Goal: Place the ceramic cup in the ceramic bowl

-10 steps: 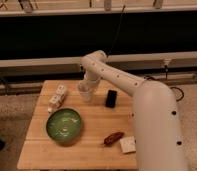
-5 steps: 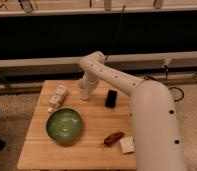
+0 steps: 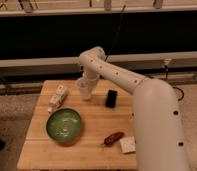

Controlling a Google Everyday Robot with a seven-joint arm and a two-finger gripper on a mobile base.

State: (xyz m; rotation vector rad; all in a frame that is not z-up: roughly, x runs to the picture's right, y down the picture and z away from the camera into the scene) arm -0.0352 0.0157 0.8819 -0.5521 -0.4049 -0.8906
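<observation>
The ceramic cup [image 3: 84, 91], small, white and tapered, stands at the back of the wooden table [image 3: 92, 120], left of centre. My gripper [image 3: 86, 83] comes down on it from above at the end of the white arm and is shut on the cup's rim. The cup's base looks to be at or just above the tabletop. The ceramic bowl [image 3: 64, 125], wide, green and glossy inside, sits on the table's front left, a short way in front of the cup and slightly left. It holds nothing.
A white rectangular carton [image 3: 57, 97] lies left of the cup. A black block [image 3: 111, 98] stands to the cup's right. A brown object [image 3: 113, 138] and a white square [image 3: 127, 145] lie at the front right. My arm's bulky body covers the table's right side.
The gripper has risen slightly over the cup and closed on it. Cup, bowl and the other objects stay where they were.
</observation>
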